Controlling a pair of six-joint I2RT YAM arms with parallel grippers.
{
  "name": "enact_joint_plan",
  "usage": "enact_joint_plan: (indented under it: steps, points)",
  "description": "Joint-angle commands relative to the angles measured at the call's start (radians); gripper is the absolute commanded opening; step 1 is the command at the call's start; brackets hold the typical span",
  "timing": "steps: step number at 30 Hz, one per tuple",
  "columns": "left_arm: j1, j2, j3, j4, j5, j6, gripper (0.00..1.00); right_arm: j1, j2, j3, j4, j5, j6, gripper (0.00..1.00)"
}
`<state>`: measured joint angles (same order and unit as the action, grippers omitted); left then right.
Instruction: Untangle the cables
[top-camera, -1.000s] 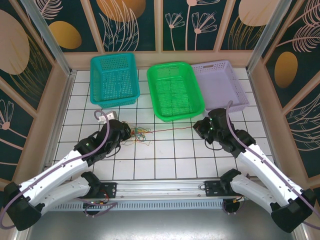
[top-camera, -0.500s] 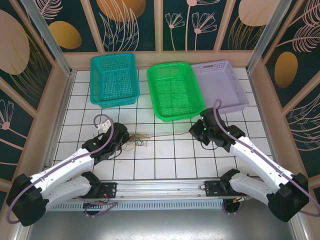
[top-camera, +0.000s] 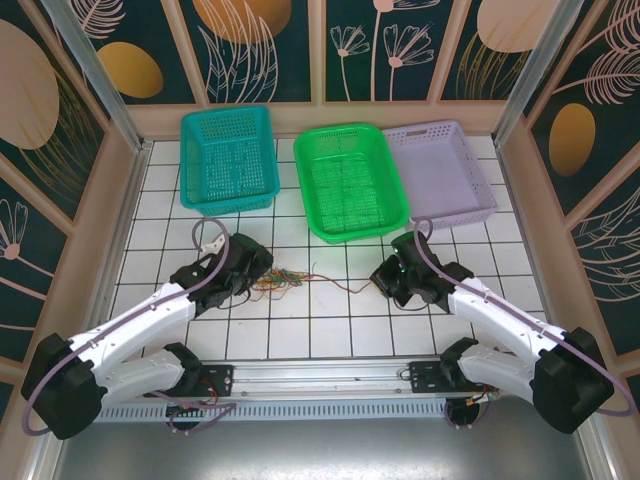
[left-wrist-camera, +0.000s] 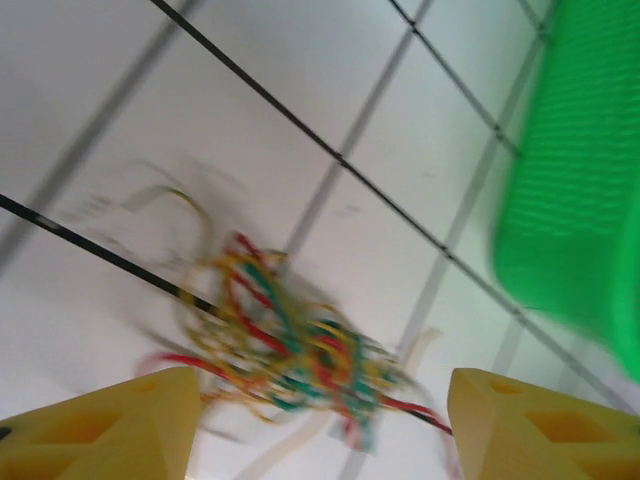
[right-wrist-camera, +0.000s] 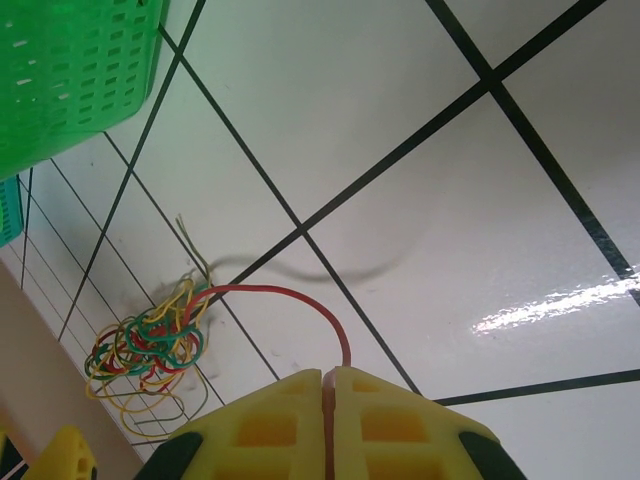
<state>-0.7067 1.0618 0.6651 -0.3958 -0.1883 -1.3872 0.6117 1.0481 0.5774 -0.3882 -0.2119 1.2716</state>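
Currently, the right gripper (right-wrist-camera: 327, 378) is clamped shut on one red cable (right-wrist-camera: 290, 293), presumably to draw it from the cables (right-wrist-camera: 150, 345) bunched on the counter (right-wrist-camera: 400, 150); the left gripper (left-wrist-camera: 322, 390) hangs wide open and empty over the bunch, leaving it free.

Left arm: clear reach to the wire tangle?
Probably yes: the left arm's yellow fingers are open, and the tangle of thin multicoloured wires lies just ahead, nothing between. One red wire is pinched in the right fingers.
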Motion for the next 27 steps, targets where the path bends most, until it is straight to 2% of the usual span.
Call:
enact_joint_plan:
  steps: [1, 5, 11, 17, 22, 27]
  points:
    - [-0.066, 0.042, 0.038, 0.044, 0.149, -0.201, 0.69, 0.003, -0.003, 0.009, 0.009, -0.009, 0.021, 0.0]
    - [-0.112, 0.19, 0.149, -0.016, 0.138, -0.137, 0.66, 0.0, 0.003, 0.025, -0.003, -0.008, 0.019, 0.0]
    - [-0.117, 0.335, 0.157, -0.001, 0.126, -0.064, 0.65, -0.011, 0.019, 0.061, -0.04, -0.011, 0.012, 0.0]
    - [-0.133, 0.416, 0.154, 0.02, 0.119, -0.06, 0.62, -0.03, 0.023, 0.068, -0.034, -0.027, 0.02, 0.0]
    - [-0.133, 0.47, 0.127, 0.111, 0.113, -0.068, 0.44, -0.036, 0.019, 0.056, -0.028, -0.043, 0.031, 0.0]
    - [-0.133, 0.511, 0.154, 0.077, 0.073, -0.021, 0.19, -0.052, 0.001, 0.044, -0.039, -0.042, 0.033, 0.0]
